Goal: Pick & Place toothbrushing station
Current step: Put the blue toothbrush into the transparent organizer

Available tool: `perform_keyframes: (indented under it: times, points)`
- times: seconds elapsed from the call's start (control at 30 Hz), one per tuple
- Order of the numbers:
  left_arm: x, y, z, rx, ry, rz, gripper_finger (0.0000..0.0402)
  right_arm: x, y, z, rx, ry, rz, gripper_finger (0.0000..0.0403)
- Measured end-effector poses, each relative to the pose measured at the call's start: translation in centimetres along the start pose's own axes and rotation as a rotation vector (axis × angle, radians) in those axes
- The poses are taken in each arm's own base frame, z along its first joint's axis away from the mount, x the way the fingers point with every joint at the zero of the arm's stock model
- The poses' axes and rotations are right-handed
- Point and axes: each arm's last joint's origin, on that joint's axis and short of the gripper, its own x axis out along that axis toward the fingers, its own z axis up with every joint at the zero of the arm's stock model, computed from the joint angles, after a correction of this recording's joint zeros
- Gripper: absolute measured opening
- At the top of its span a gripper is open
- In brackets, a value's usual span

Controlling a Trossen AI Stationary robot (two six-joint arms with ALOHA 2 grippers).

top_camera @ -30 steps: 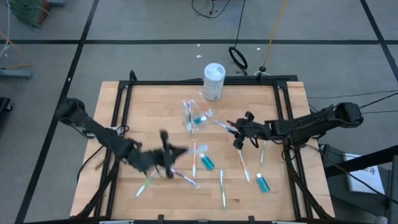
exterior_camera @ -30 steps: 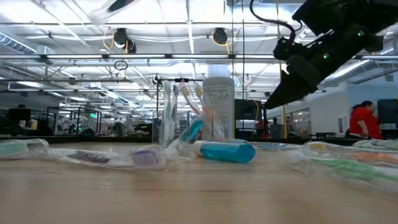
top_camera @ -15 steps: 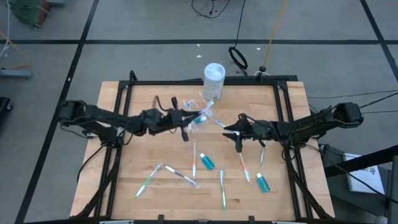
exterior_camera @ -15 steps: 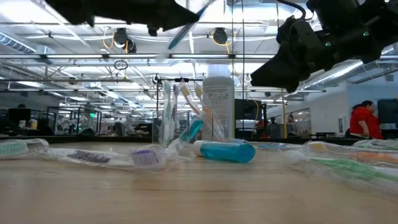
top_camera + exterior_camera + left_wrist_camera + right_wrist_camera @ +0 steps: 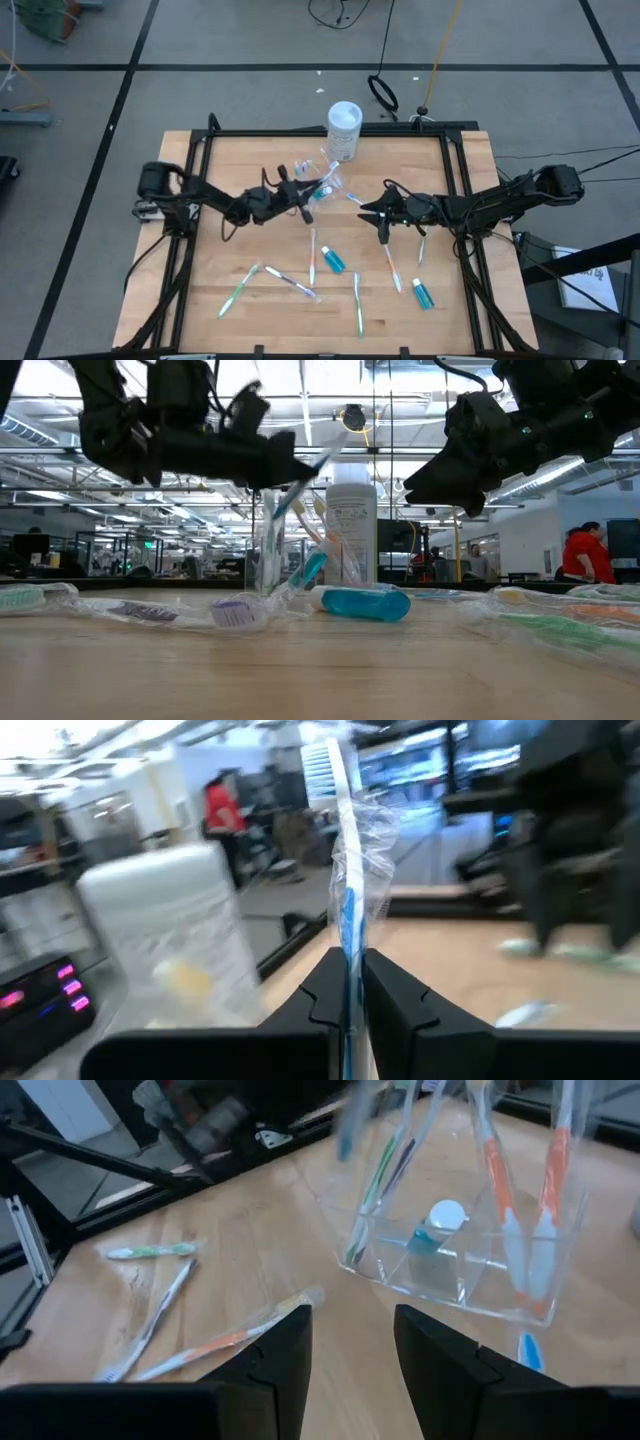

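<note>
Fingers of the left gripper [image 5: 303, 194] pinch a wrapped blue toothbrush [image 5: 343, 870], poised at the clear cup [image 5: 318, 190] at counter [image 5: 240, 240] centre. Right gripper [image 5: 372, 212] hovers just right of the cup, fingers spread, empty. Other toothbrushes [image 5: 358, 303] and mouthwash bottles [image 5: 332, 260] lie nearer.

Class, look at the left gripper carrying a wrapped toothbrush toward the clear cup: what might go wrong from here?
1. The left gripper pinches the blue toothbrush low, so its long free end may strike the clear cup's rim.
2. The cup already holds several brushes; another might jam or tip it.
3. The right gripper hovers nearby, risking contact.
</note>
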Motion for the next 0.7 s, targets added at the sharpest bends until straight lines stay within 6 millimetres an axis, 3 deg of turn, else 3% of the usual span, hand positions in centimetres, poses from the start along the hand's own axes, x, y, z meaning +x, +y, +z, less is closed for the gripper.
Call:
perform_keyframes:
  times: [0.17,0.3,0.53,0.7]
  points:
    - [0.7,0.6,-2.0,-0.033,-0.022,0.064,0.0006,0.0,0.0,0.0,0.017,0.002,-0.001,0.0134]
    - [0.7,0.6,-3.1,-0.108,0.024,0.150,0.0019,0.0,0.0,-0.1,0.015,0.008,-0.003,0.0134]
    - [-0.3,-1.1,-3.3,-0.002,0.096,0.257,0.0033,0.0,-0.1,-0.2,0.012,0.020,-0.008,0.0134]
    - [-1.1,-2.3,-3.0,-0.046,0.097,0.288,0.0021,0.0,-0.1,-0.3,0.014,0.033,-0.014,0.0134]
